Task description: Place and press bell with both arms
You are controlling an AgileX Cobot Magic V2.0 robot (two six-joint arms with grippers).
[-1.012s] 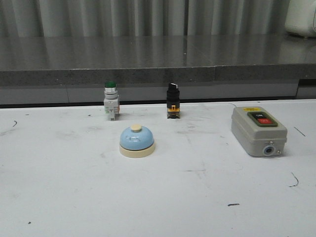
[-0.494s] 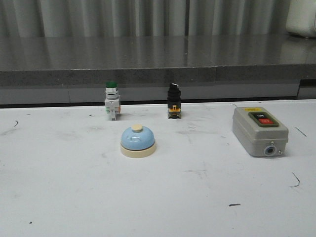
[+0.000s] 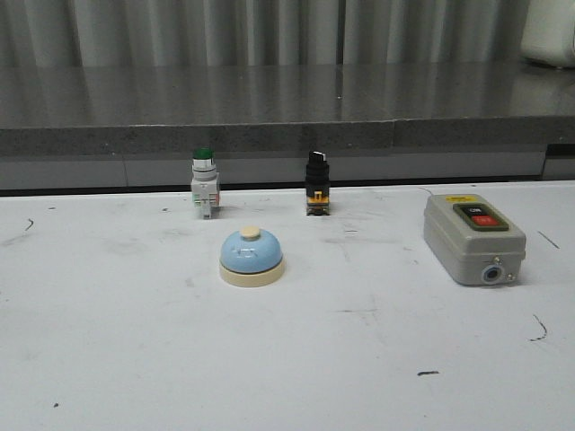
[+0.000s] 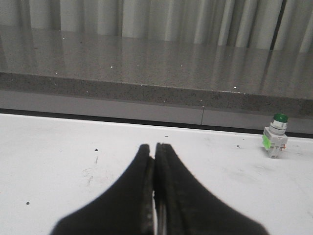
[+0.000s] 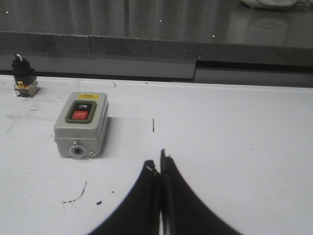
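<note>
The light-blue bell (image 3: 252,256) with a cream base and cream button stands upright on the white table (image 3: 108,341), a little left of centre in the front view. Neither arm shows in the front view. In the left wrist view my left gripper (image 4: 154,147) is shut with nothing in it, low over bare table; the bell is out of that view. My right gripper (image 5: 159,165) is shut and empty too, in front of and to the right of the grey switch box (image 5: 82,124). The bell does not show in the right wrist view either.
Behind the bell stand a green-capped push button (image 3: 204,182) (image 4: 275,135) and a black selector switch (image 3: 315,184) (image 5: 23,77). The grey switch box (image 3: 473,238) sits at the right. A dark stone ledge (image 3: 269,108) runs along the table's far edge.
The whole front view has shifted very slightly to the right. The bell and the other objects keep their places relative to each other.
</note>
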